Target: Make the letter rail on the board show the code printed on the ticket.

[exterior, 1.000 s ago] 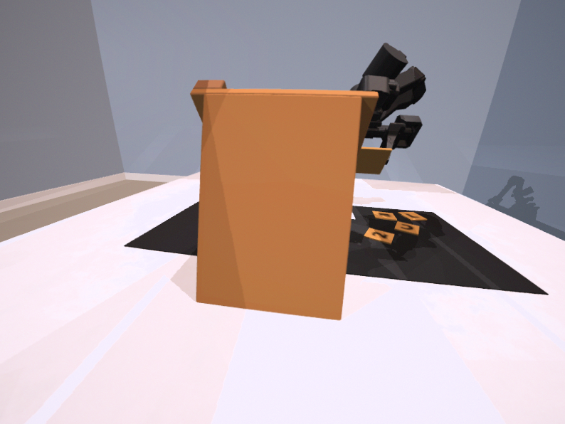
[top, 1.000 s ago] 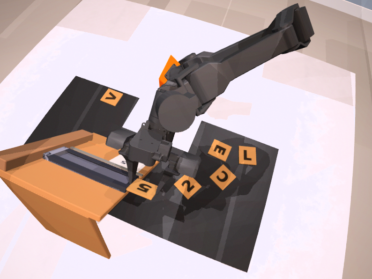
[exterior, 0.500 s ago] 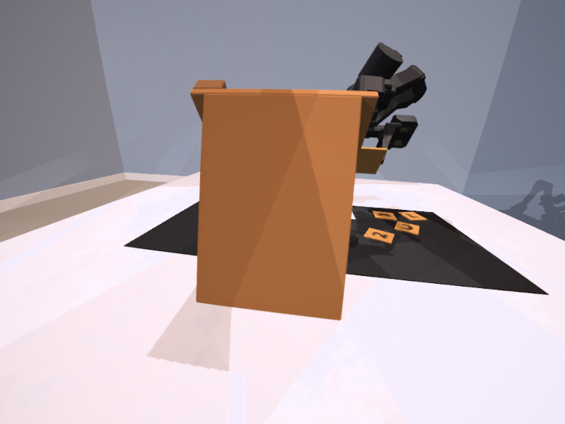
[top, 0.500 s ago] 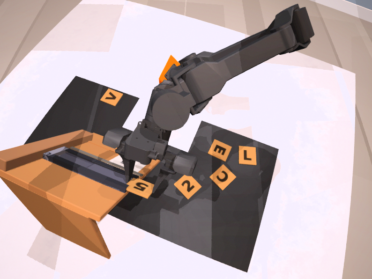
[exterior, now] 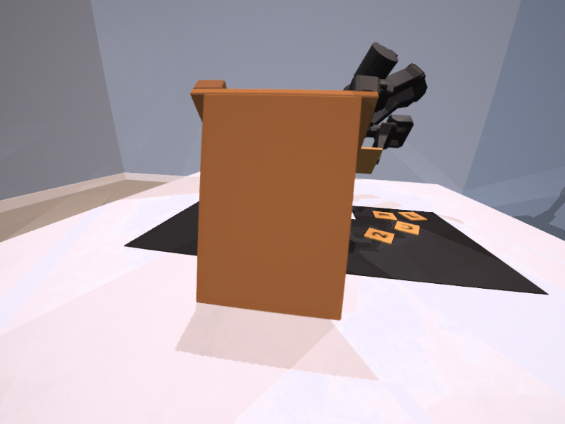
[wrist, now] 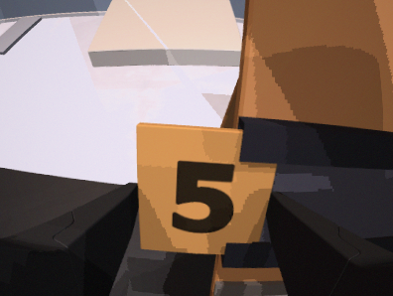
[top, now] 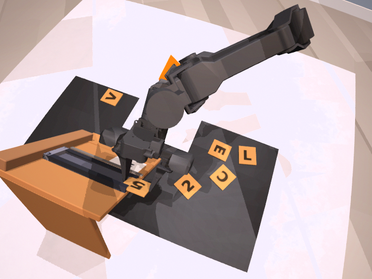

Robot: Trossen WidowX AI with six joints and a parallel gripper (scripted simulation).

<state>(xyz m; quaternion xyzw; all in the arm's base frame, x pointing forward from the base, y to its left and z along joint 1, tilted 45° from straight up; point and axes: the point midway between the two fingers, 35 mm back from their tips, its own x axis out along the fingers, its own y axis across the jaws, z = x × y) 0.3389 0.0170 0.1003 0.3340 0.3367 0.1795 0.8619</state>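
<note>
My gripper (top: 137, 185) (wrist: 203, 198) is shut on the 5 tile (top: 138, 188) (exterior: 368, 161) (wrist: 158, 199), at the open end of the dark rail (top: 86, 172) (wrist: 323, 143). In the wrist view the 5 is upright and the tile's right edge overlaps the rail mouth, between its two bars. How deep it sits is unclear. No tile shows inside the rail. The white ticket (top: 141, 166) is mostly hidden by the gripper; its code is unreadable. Loose tiles are 2 (top: 182, 185) (exterior: 378, 235), U or C (top: 222, 183), E (top: 217, 143), L (top: 252, 152) and V (top: 115, 102).
The orange-brown board (top: 71, 187) (exterior: 273, 205) stands raised, with a thick ledge (top: 45, 146) along its far side. A black mat (top: 210, 234) (exterior: 456, 273) lies below. An orange block (top: 169, 67) is partly behind the arm. A beige block (wrist: 164, 30) shows at the wrist view's top.
</note>
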